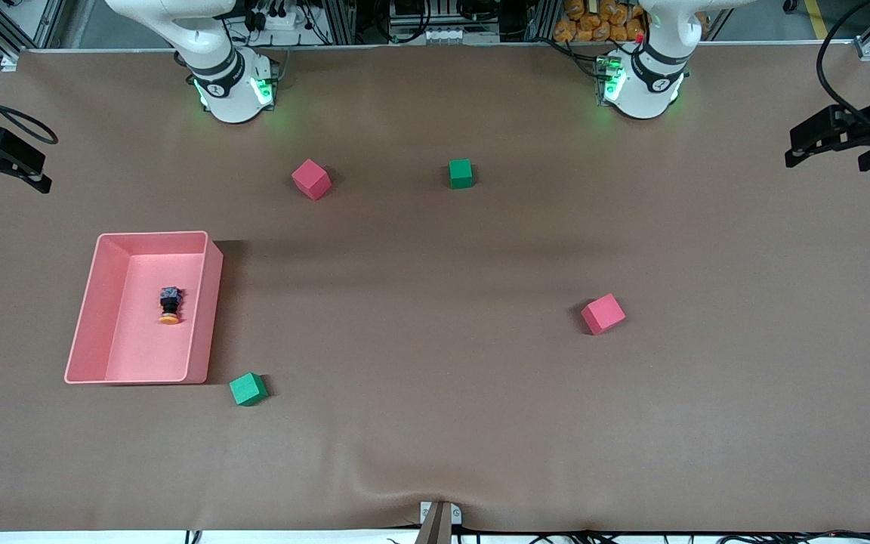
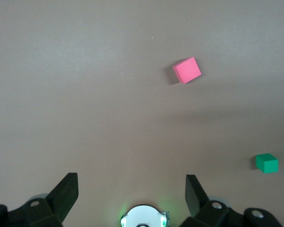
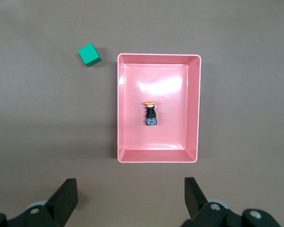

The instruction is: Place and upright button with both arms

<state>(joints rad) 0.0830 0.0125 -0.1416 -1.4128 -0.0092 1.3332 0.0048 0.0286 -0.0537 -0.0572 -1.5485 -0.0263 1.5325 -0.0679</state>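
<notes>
We see button [image 1: 170, 306], round orange cap on stubby black-grey cylinder, lying on side mid-floor of glossy pink rectangular tray [image 1: 212, 302]. Left gripper [image 2: 131, 191] and right gripper [image 3: 130, 194] both spread wide, empty, over matte brown table [image 1: 435, 423].

Button [image 1: 170, 305] lies on its side in tray [image 1: 103, 302] at right arm's end of table [image 1: 435, 423]. One cube [image 1: 248, 389] just beside tray's nearer corner; three cubes [image 1: 311, 179] [image 1: 461, 173] [image 1: 603, 313] well apart.

I count on the brown counter [image 1: 435, 423]: one pink tray [image 1: 95, 302], two red cubes [image 1: 311, 179] [image 1: 603, 313], two green cubes [image 1: 461, 173] [image 1: 248, 389], all apart.
</notes>
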